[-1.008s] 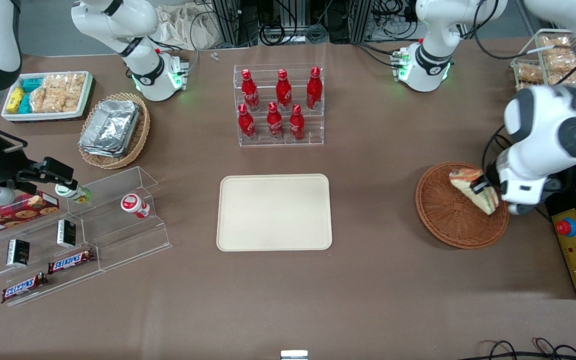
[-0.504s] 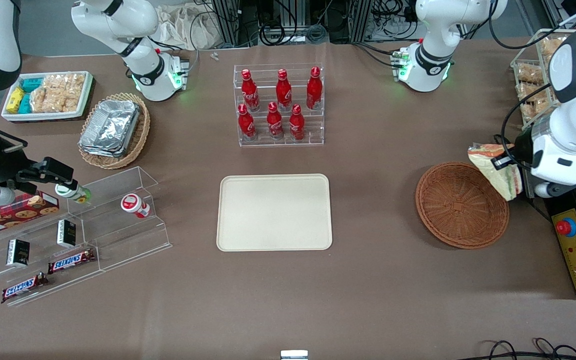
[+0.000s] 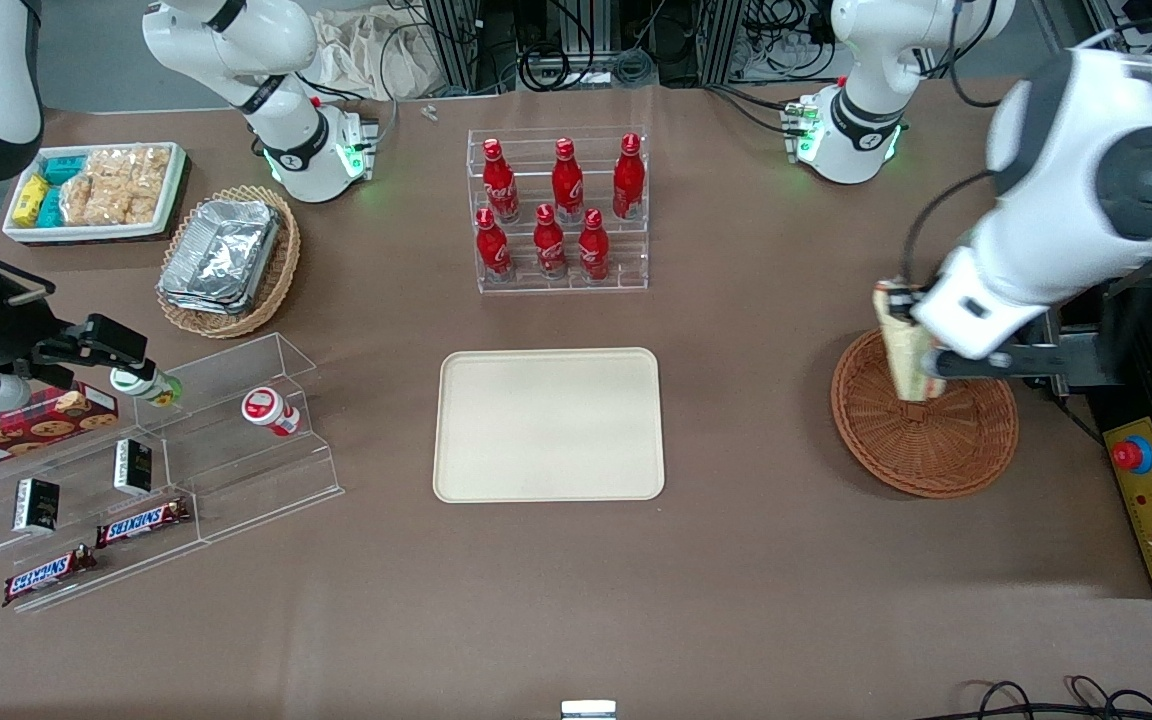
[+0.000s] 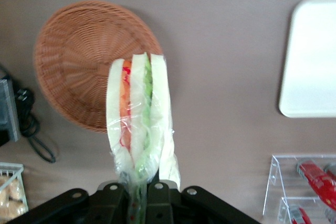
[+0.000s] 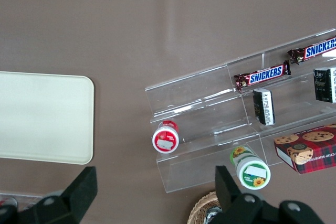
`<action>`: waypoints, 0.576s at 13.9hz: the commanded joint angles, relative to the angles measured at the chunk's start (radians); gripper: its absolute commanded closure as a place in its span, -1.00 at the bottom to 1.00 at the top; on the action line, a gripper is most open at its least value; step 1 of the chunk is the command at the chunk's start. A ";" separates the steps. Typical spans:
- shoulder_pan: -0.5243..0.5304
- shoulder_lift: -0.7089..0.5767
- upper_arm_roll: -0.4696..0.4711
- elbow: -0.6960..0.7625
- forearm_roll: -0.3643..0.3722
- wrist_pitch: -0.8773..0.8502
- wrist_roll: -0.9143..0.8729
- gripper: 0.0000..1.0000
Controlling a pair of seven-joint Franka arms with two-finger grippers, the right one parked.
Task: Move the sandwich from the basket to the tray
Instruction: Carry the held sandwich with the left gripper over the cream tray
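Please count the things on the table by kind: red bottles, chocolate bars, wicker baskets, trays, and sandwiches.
Red bottles: 6
Chocolate bars: 2
Wicker baskets: 2
Trays: 2
Sandwich, held above the brown basket by the gripper: 1
Total: 13

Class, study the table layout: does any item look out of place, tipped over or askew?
One small red-lidded jar lies tipped on its side on the clear stepped shelf, while the green-lidded one stands upright. Otherwise only the sandwich is off the table, clamped in the gripper above the basket.
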 commanded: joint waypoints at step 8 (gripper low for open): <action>-0.132 0.330 -0.183 0.070 0.020 0.270 -0.124 0.73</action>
